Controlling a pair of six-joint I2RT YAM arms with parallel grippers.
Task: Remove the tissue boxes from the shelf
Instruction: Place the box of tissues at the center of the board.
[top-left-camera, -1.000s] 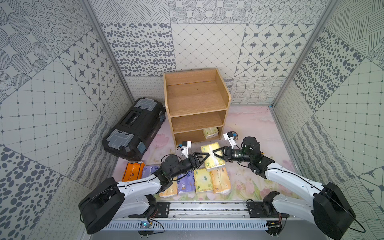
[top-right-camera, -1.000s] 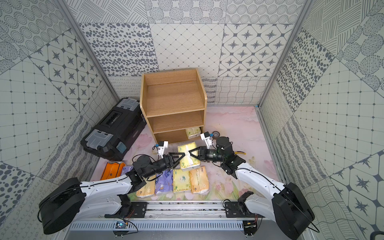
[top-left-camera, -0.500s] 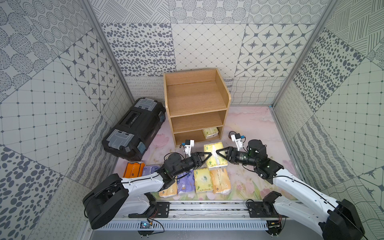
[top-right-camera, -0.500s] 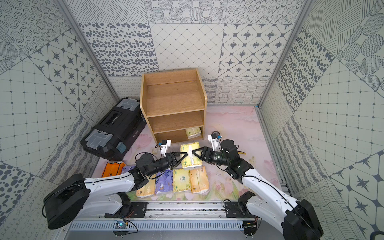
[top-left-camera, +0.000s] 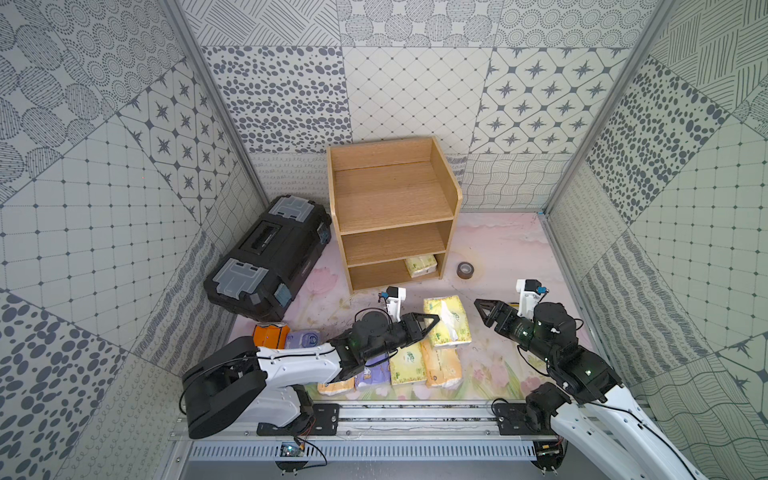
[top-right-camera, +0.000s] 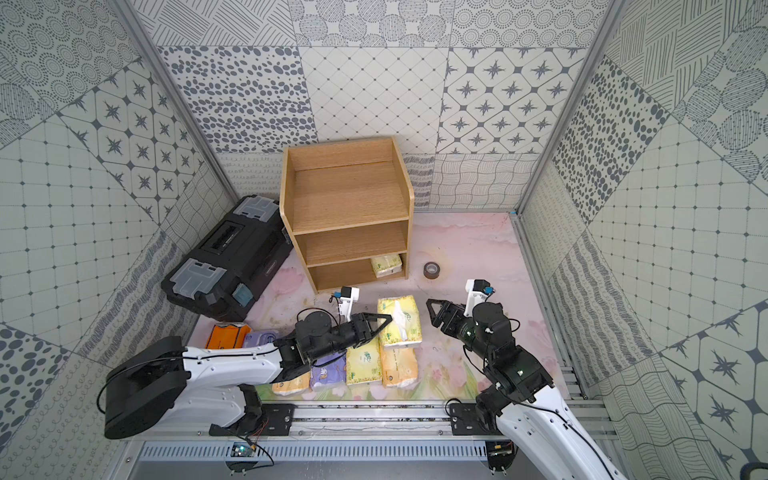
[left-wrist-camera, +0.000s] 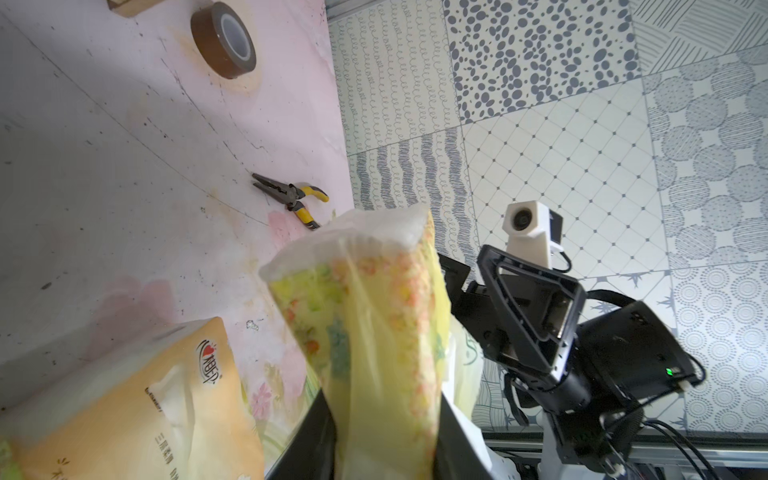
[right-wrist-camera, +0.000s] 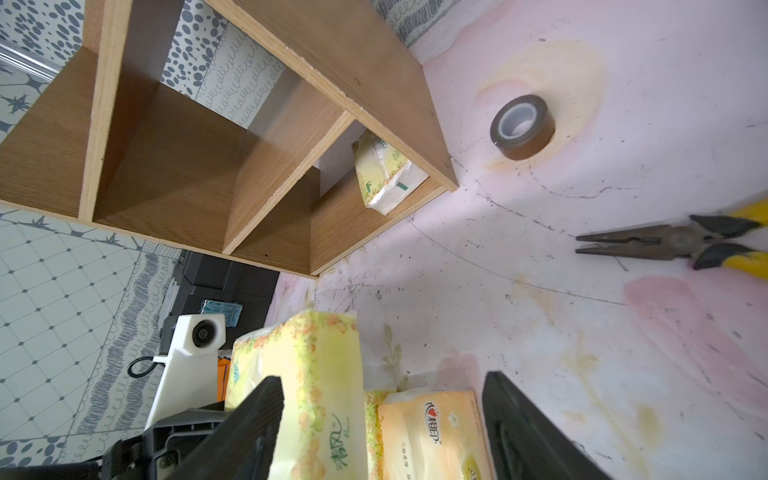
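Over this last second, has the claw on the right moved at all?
Yes. The right gripper has opened off the pale green-yellow tissue pack and backed sideways, away from the shelf, toward its own side wall.

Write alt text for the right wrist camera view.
One pale green-yellow plastic-wrapped tissue pack sits in the bottom compartment of the light-wood open shelf. The left gripper holds a similar pack beside the open right gripper; a brown tape roll and yellow-handled pliers lie on the pink tabletop.
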